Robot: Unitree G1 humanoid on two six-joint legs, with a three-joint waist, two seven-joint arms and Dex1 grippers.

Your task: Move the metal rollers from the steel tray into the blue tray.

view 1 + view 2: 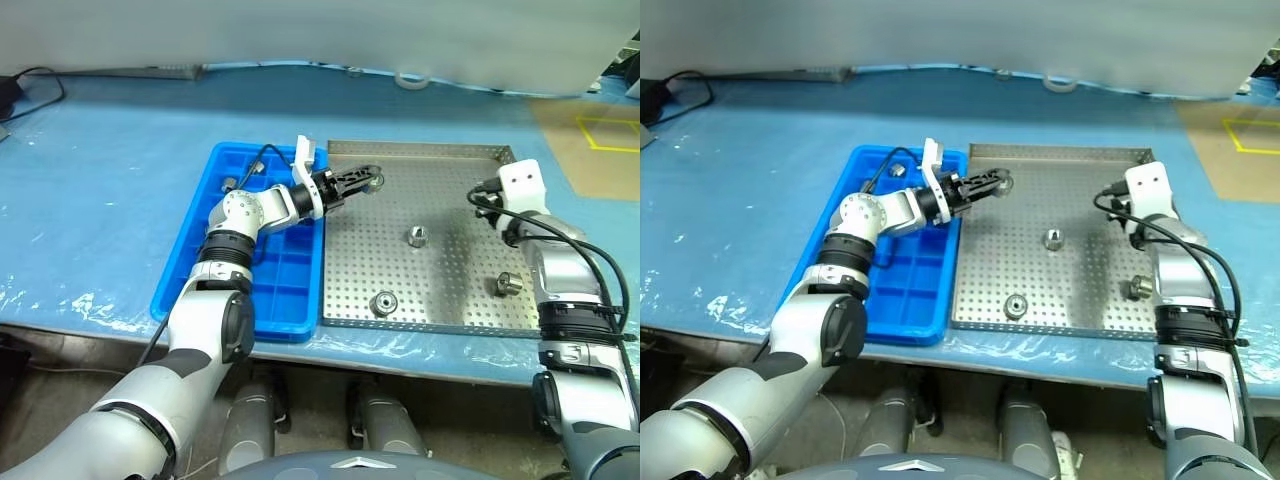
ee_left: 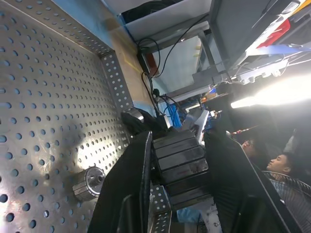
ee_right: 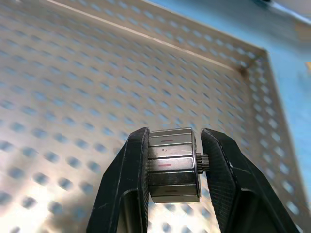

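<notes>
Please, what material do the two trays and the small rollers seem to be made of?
Steel tray: bare sheet metal, dull silver, punched with rows of holes. Blue tray: probably moulded plastic, glossy, even blue. Rollers, like the one lying loose: likely machined metal, grey with bright glints.

The table (image 1: 110, 190) is covered by a pale blue sheet with a clear wrinkled film along its near edge. The blue tray (image 1: 190, 275) lies on it, and the steel tray (image 1: 455, 160) lies just beside it on the right, their long sides touching. A brown cardboard sheet (image 1: 590, 150) with yellow tape lines lies at the far right corner. A black cable (image 1: 40, 85) lies at the far left.
</notes>
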